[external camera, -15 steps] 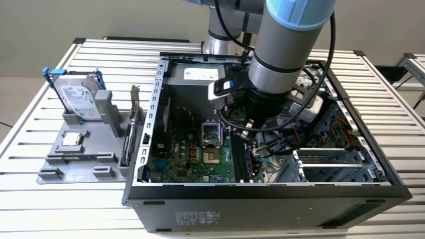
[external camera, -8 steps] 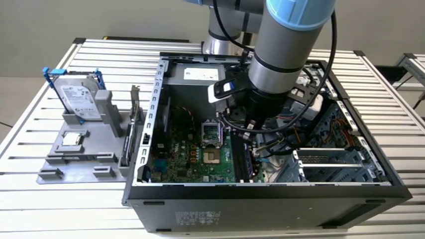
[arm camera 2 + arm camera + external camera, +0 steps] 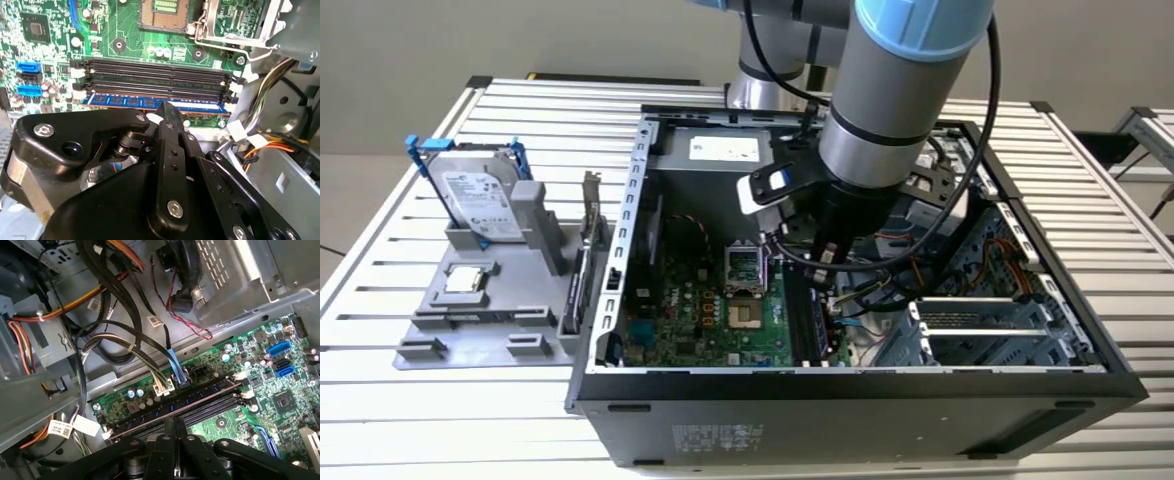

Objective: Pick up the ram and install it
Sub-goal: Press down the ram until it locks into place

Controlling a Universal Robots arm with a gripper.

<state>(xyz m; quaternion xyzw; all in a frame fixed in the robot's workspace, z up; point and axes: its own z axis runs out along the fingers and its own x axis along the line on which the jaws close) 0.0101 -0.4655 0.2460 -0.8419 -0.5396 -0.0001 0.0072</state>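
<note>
**Claw down on the memory slots, ram seated in the nearest one**

The claw [image 3: 170, 112] is lowered inside the open case [image 3: 854, 395], its black fingers [image 3: 172, 150] drawn together into one narrow stack whose tip meets the top edge of the ram [image 3: 130, 100]. Whether the fingers pinch that edge or merely press on it cannot be told. In the first wrist view the same closed fingertips [image 3: 175, 427] sit at the edge of the slot bank [image 3: 185, 405].

The ram — a long blue stick with a row of dark chips — stands on edge in the slot nearest the claw, parallel to the empty black slots [image 3: 155, 75] beside it. White latches [image 3: 235, 87] show at the slot ends; whether they are fully closed on the ram is not clear.

In the exterior view the arm [image 3: 894, 100] comes down over the middle of the case, with the claw [image 3: 821, 262] just above the green motherboard [image 3: 707, 310], beside the open CPU socket [image 3: 742, 272].

Outside the case, on the exterior view's left, a grey tray [image 3: 467, 330] rests on the slatted table [image 3: 400, 420]. It holds a hard drive [image 3: 478, 200] standing upright in a blue frame and a small square CPU [image 3: 467, 279] lying flat — both well apart from the claw.
</note>
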